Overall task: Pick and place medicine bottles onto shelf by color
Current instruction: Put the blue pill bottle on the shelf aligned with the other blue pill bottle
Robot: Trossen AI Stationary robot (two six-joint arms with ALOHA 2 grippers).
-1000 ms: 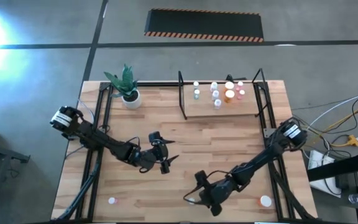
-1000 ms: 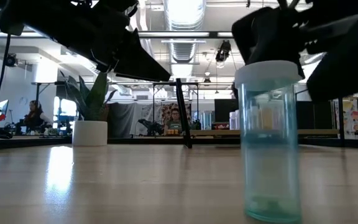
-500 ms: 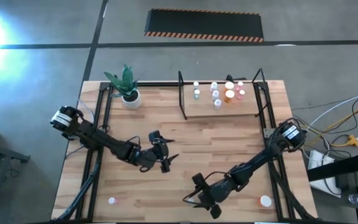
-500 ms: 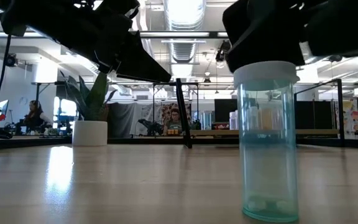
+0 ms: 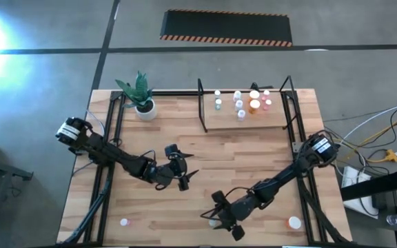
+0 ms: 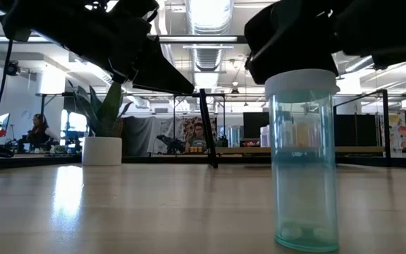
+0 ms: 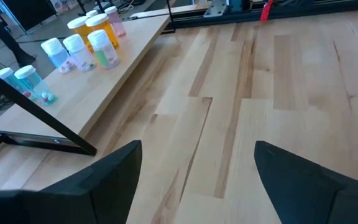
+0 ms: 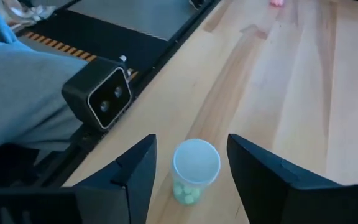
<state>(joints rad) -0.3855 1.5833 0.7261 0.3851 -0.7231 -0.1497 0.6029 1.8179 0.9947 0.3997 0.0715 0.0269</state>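
Green-tinted bottle [image 8: 195, 168]: upright near the table's front edge, white cap on, pills at its bottom, standing between the fingers with a gap on each side
Right gripper [image 8: 190, 163]: jaws wide around that bottle, not touching it; since a second ago it has risen slightly
Left gripper [image 7: 196, 171]: jaws wide, empty, unmoved over mid-table
Shelf [image 5: 226, 121]: at the back, carrying the other bottles [image 7: 73, 43]
Table [image 5: 253, 155]: two more bottles stand near its front corners
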